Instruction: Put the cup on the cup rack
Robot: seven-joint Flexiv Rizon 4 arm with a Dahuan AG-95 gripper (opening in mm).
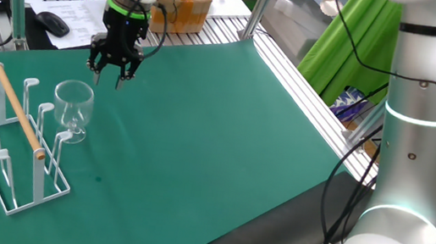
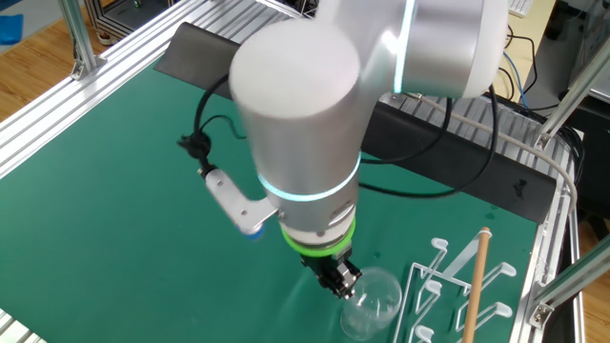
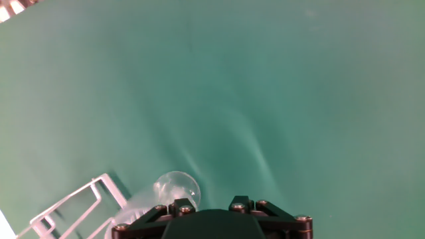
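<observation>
- One fixed view shows the gripper [image 1: 111, 75] hanging in the air over the green mat [image 1: 216, 139], fingers pointing down, with a visible gap between the fingertips and nothing between them.
- Just below the gripper, a little toward the camera, stands the cup [image 1: 72, 107], upright on its foot with the mouth up; its long axis is vertical.
- Gripper and cup are apart, the fingertips above rim level.
- Beyond the cup from the gripper sits the cup rack [image 1: 14, 145], its pegs upright and its wooden rod [image 1: 19, 111] slanting down toward the camera.
- The other fixed view puts the cup [image 2: 372, 300] just beside the fingertips [image 2: 335, 278], between them and the rack [image 2: 457, 286].
- Hand view shows the cup [image 3: 174, 191] and a corner of the rack [image 3: 73, 206] low at left; the fingers themselves show at bottom centre.
</observation>
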